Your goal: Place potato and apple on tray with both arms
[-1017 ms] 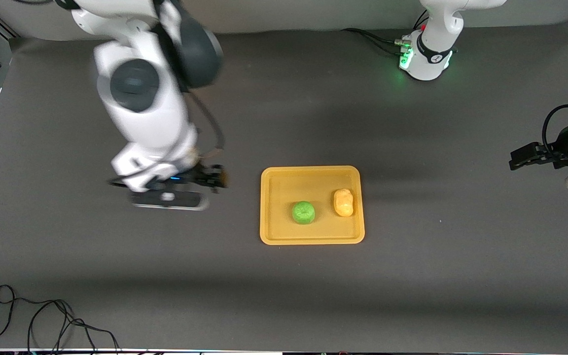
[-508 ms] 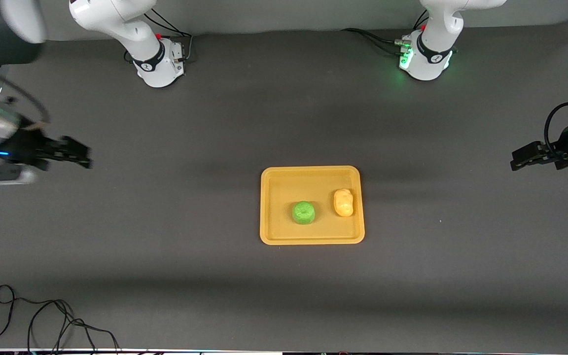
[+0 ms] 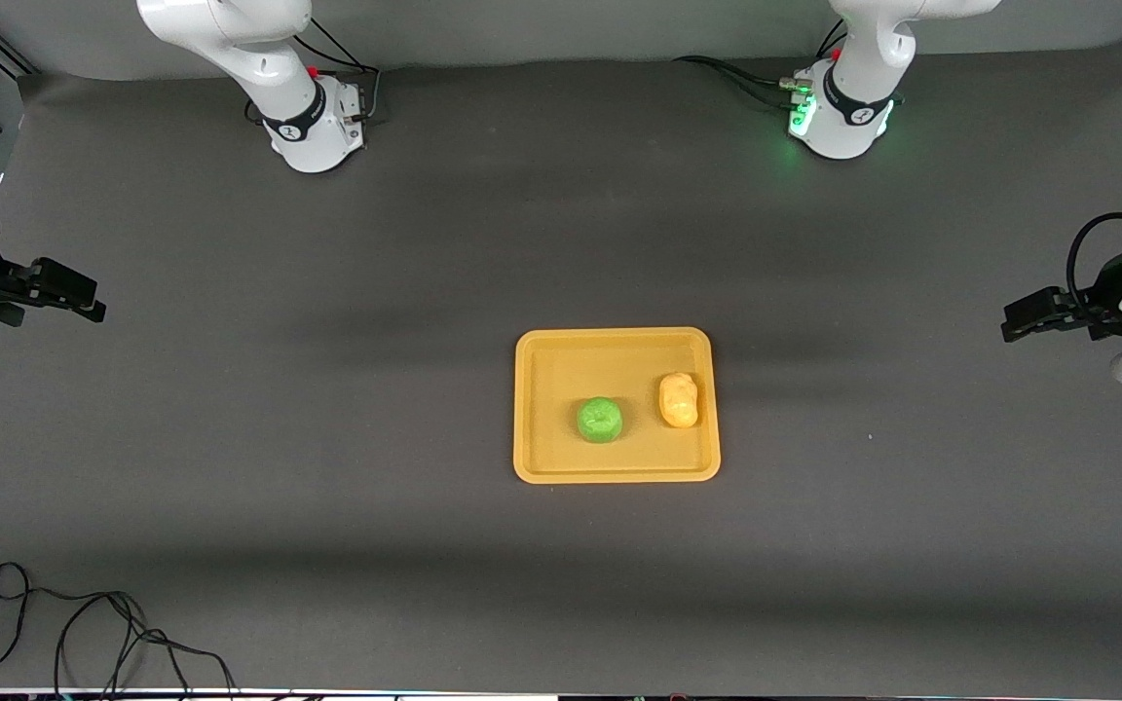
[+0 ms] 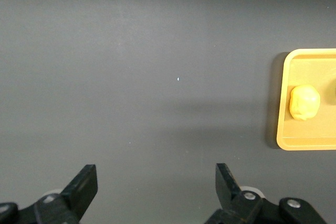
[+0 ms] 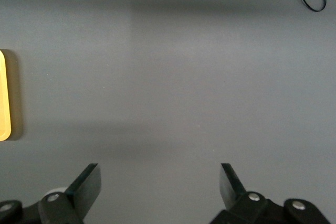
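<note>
tray: flat rectangular orange-yellow plastic tray (image 3: 617, 341) with low raised rim, mid table on the dark grey mat (image 3: 327, 467)
apple: small round bright green apple (image 3: 599, 420) inside the tray, nearer its front-camera edge, apart from the potato
potato: lumpy oval yellow-orange toy potato (image 3: 679, 400) also in the tray, beside the apple toward the left arm's end, close to the rim
right gripper: black two-finger right gripper (image 3: 64, 290) up over the mat at the right arm's end, well apart from the tray; fingers spread wide in its wrist view, holding nothing (image 5: 157, 187)
left gripper: black left gripper (image 3: 1028, 316) over the mat at the left arm's end, waiting; fingers wide apart, nothing between them (image 4: 156, 184)
change: a second ago the right arm was just beside the tray, since swung out to the table's end; fruit and tray unmoved
meaning: both items sit on the tray with both arms clear, task looks done
extra: loose black cable (image 3: 84, 633) on the mat near the front camera
</note>
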You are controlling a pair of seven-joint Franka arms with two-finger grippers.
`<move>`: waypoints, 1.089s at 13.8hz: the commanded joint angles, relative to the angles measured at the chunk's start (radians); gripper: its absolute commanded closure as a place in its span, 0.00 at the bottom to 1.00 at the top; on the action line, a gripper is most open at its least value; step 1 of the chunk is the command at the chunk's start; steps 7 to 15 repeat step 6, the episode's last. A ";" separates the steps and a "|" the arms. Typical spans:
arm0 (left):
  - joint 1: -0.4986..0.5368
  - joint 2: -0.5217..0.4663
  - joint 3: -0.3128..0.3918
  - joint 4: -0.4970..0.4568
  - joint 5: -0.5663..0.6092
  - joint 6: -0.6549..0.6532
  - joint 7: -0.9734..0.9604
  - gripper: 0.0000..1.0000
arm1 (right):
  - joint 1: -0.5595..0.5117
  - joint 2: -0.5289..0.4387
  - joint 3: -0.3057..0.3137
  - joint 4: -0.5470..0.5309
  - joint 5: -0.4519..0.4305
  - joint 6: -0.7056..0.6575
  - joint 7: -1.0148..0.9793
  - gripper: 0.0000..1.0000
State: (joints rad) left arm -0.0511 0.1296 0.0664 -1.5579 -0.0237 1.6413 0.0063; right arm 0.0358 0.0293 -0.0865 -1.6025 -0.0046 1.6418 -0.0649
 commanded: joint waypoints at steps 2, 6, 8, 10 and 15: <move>0.005 0.005 0.006 0.050 -0.044 -0.044 0.007 0.00 | -0.011 -0.003 0.014 0.004 -0.014 -0.008 -0.001 0.00; -0.001 0.007 0.006 0.070 -0.045 -0.090 -0.003 0.00 | -0.011 -0.002 0.011 0.006 -0.014 -0.033 0.002 0.00; -0.001 0.007 0.006 0.070 -0.045 -0.090 -0.003 0.00 | -0.011 -0.002 0.011 0.006 -0.014 -0.033 0.002 0.00; -0.001 0.007 0.006 0.070 -0.045 -0.090 -0.003 0.00 | -0.011 -0.002 0.011 0.006 -0.014 -0.033 0.002 0.00; -0.001 0.007 0.006 0.070 -0.045 -0.090 -0.003 0.00 | -0.011 -0.002 0.011 0.006 -0.014 -0.033 0.002 0.00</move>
